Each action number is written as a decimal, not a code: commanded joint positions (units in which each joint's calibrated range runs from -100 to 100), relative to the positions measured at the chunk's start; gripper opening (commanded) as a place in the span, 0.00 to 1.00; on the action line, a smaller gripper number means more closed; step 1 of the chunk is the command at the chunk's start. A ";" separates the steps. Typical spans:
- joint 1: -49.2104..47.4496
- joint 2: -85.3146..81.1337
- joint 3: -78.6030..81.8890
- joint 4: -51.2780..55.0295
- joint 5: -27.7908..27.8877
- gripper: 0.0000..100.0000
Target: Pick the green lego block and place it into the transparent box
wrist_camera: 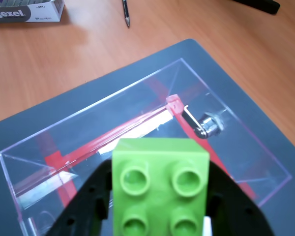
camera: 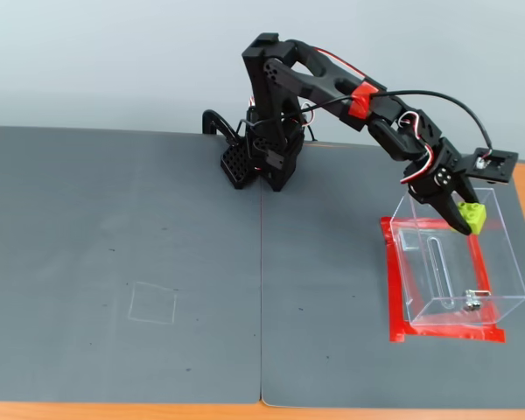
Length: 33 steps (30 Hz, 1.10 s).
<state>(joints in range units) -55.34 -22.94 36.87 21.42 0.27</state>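
In the wrist view the green lego block [wrist_camera: 160, 184] sits studs-up, clamped between the black jaws, which press its two sides. Just beyond and beneath it lies the open transparent box [wrist_camera: 88, 147] with its metal latch [wrist_camera: 206, 125], standing on a grey mat [wrist_camera: 246, 83] over the wooden counter [wrist_camera: 88, 44]. In the fixed view the block hangs over the box's far rim, red tape [camera: 394, 306] framing the base

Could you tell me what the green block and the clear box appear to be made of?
The green lego block looks like moulded plastic with a smooth, slightly matte sheen on its studs. The transparent box seems to be clear acrylic: thin see-through walls with bright edges. Its latch looks metallic.
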 commanded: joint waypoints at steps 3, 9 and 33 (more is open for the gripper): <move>-0.49 0.77 -3.44 -0.50 0.28 0.23; -0.49 1.02 -3.44 -0.50 0.28 0.25; 5.17 -12.12 -1.54 7.48 0.49 0.25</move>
<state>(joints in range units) -52.10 -30.16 36.78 26.19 0.56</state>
